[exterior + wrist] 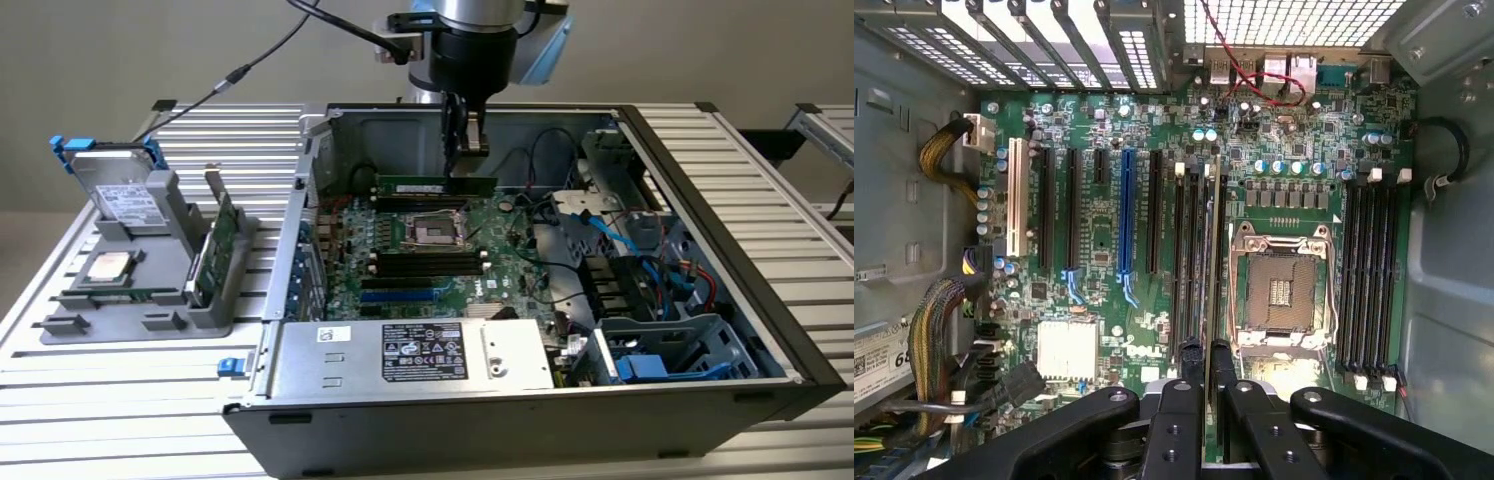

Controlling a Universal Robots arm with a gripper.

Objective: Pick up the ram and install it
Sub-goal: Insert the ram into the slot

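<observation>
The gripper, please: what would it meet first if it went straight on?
The ram in the gripper would likely meet the black memory slots beside the processor socket first; depth is unclear.

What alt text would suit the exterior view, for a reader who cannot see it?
The robot's hand grips the ram, a green stick held level over the motherboard inside an open computer case. On the exterior view's left, a grey tray holds a hard drive, a processor chip and a green card.

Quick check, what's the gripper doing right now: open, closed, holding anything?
The gripper: closed on the ram, holding it above the motherboard.
</observation>
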